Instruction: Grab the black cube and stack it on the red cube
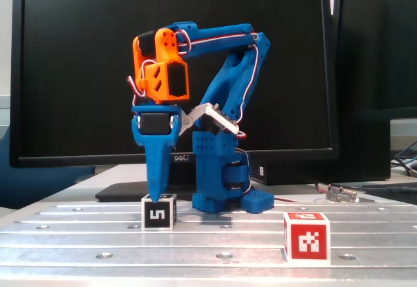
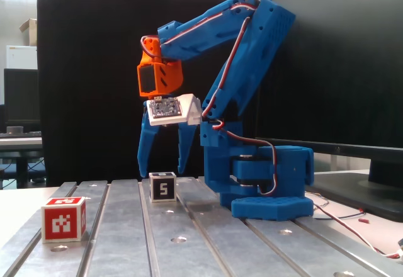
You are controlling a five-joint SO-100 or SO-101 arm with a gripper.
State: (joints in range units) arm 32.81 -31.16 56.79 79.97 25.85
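The black cube (image 1: 159, 212) (image 2: 162, 187), white-edged with a "5"-like mark, rests on the metal plate just left of the arm's base. My blue gripper (image 1: 156, 194) (image 2: 162, 172) hangs straight above it, pointing down. It is open: in a fixed view its two fingers (image 2: 143, 160) straddle the cube's width, with the tips just above the cube's top. Nothing is held. The red cube (image 1: 306, 237) (image 2: 63, 219) sits apart near the plate's front edge, untouched.
The blue arm base (image 1: 225, 189) (image 2: 264, 189) stands to the right of the black cube. A slotted aluminium plate (image 1: 215, 248) (image 2: 189, 245) carries everything. A dark monitor (image 1: 78, 72) fills the background. A small circuit board (image 1: 342, 194) and cables (image 2: 352, 223) lie beside the base.
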